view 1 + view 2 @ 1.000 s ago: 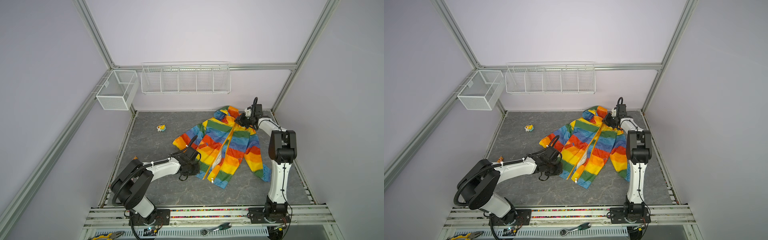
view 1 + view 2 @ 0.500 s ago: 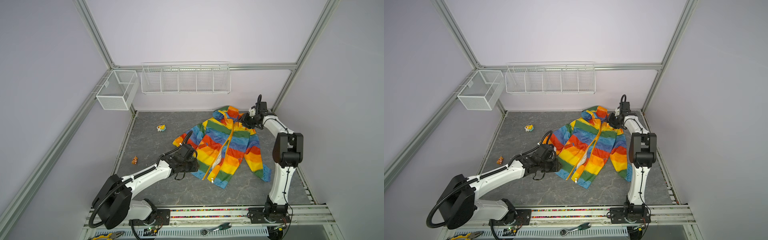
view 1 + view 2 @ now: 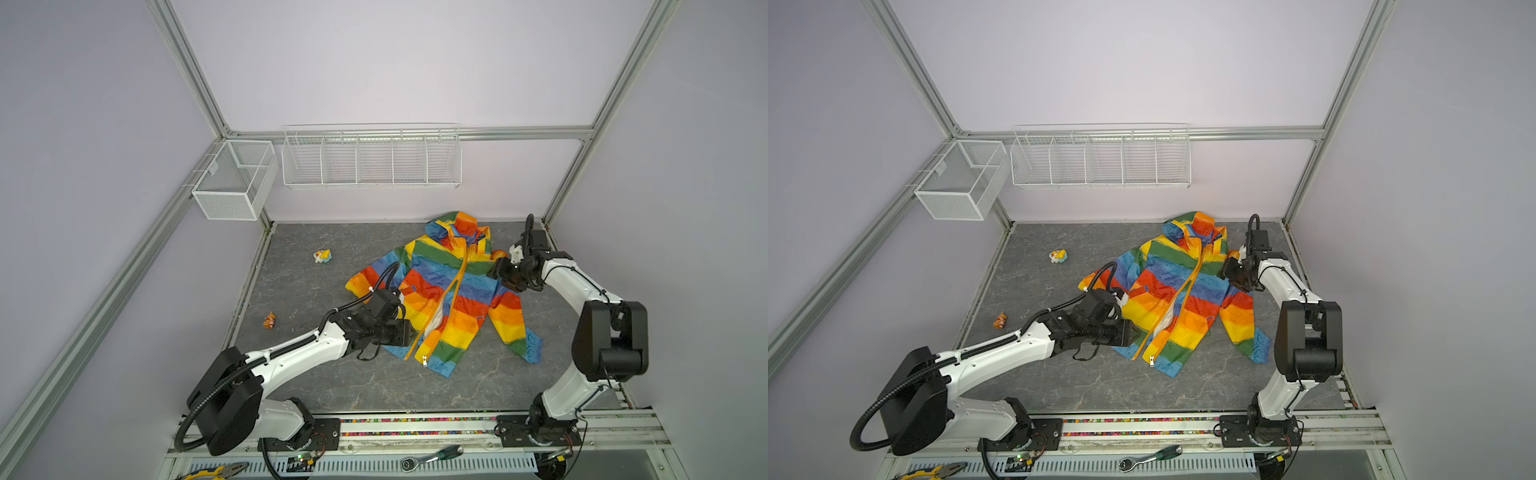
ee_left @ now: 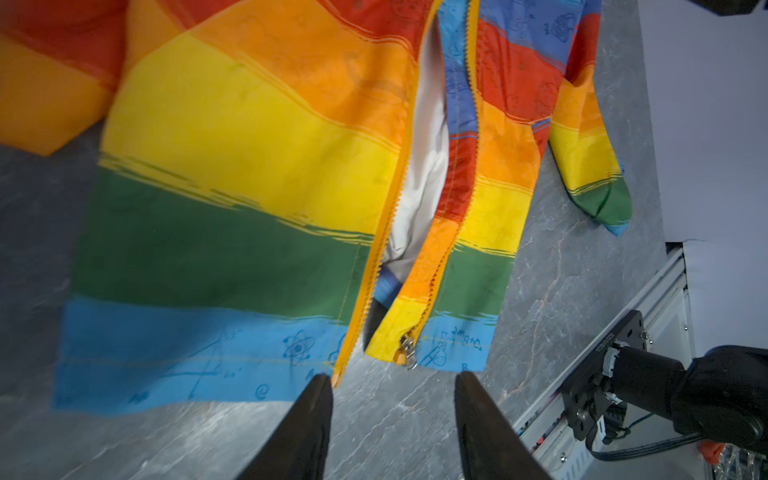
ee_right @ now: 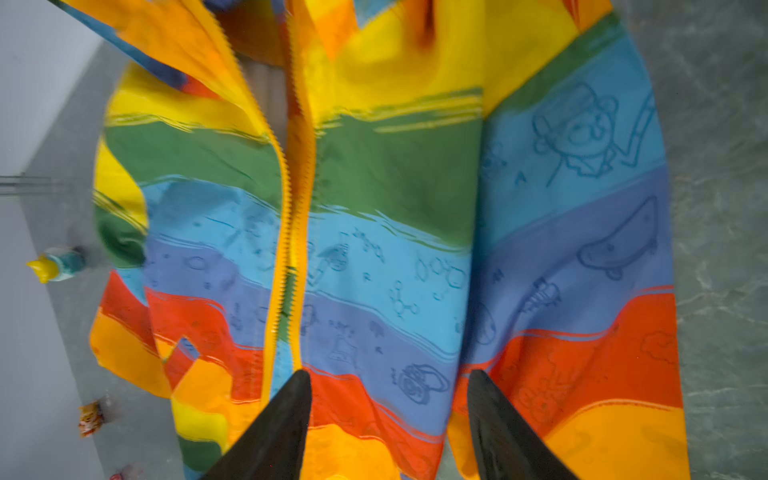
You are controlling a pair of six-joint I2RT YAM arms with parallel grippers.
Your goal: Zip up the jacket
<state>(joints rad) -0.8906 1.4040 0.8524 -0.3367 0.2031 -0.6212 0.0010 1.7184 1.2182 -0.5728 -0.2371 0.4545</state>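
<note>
Much of the right wrist view is smeared by blur, so it cannot be told there whether the teeth of the orange-yellow front zipper (image 5: 293,232) are meshed along the chest. Only two toothed tapes running side by side are made out. The hood is cut off at that view's edge, and in both top views part of one sleeve is hidden behind the left arm's black cable.

The small hooded jacket of thin rainbow-striped fabric (image 3: 453,291) is laid front-up on the grey marbled tabletop (image 3: 332,374), toward the back right corner, with the hood nearest the rear wall. The cloth is lightly creased and printed with fine line drawings (an atom, flasks, a skateboard). The lower front is parted in a narrow wedge, and the cream lining (image 4: 419,166) is exposed inside it. A small metal slider (image 4: 408,351) is seen at the hem of one panel, its pull tab lying on the blue band.

The left gripper (image 4: 392,380) is held just off the hem, its dark tapered fingers spread with nothing between them, one tip beside the loose tape end. The right gripper (image 5: 390,376) is likewise spread over the chest with nothing clasped. Whether its tips touch the cloth cannot be told.

A small yellow-and-blue toy (image 3: 322,255) and a small orange toy (image 3: 270,321) are seen well apart from the jacket.
</note>
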